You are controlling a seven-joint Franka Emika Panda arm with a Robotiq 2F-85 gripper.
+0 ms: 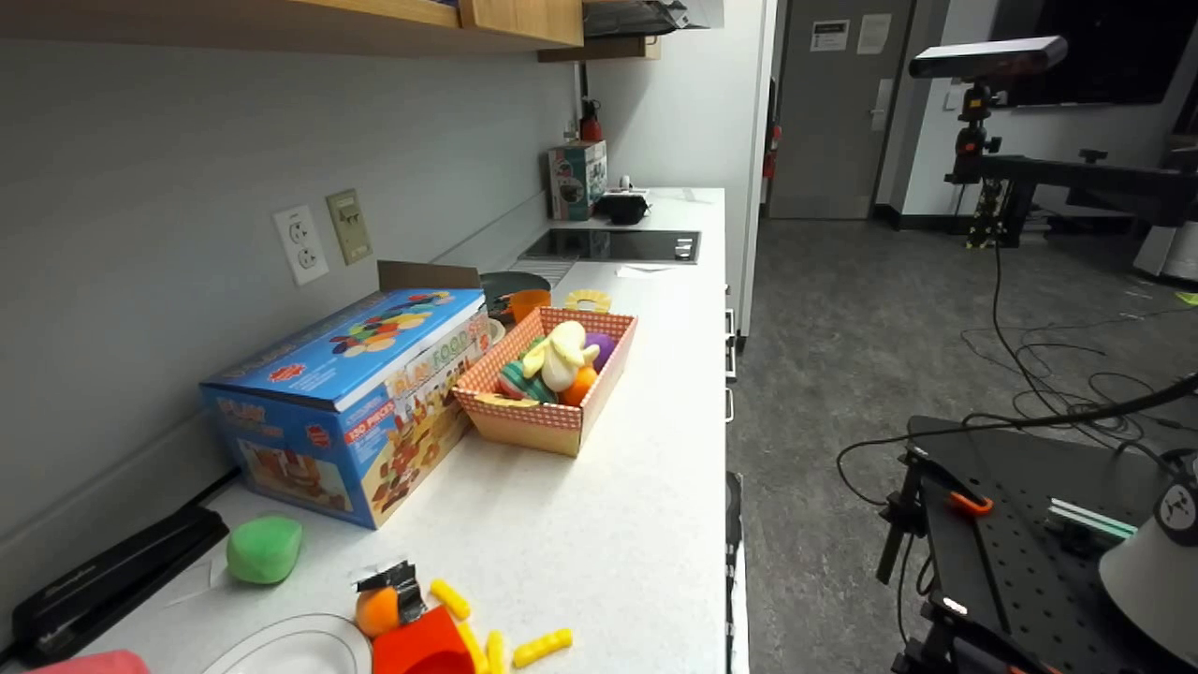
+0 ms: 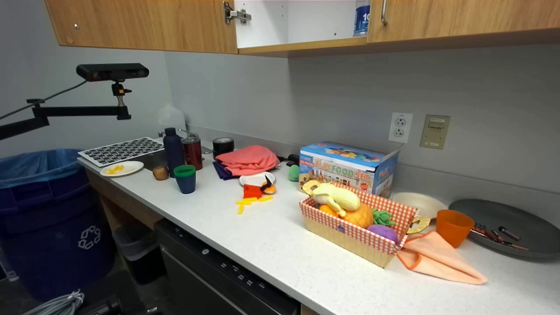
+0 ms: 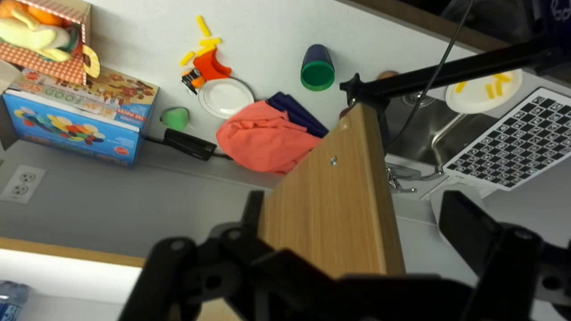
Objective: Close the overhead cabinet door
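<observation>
Between the widely parted fingers [image 3: 466,229] of the gripper [image 3: 352,209] shows the open overhead cabinet door [image 3: 328,191], while below, a "PLAY FOOD SET" box [image 2: 350,168] stands beside a gingham-trimmed basket [image 2: 343,241] holding a toy banana [image 2: 341,197].

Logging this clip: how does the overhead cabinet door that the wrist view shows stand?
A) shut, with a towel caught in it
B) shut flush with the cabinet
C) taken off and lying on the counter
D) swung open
D: in an exterior view the overhead cabinet door is swung out on its exposed metal hinge, and a blue-labelled bottle shows inside the cabinet.
</observation>
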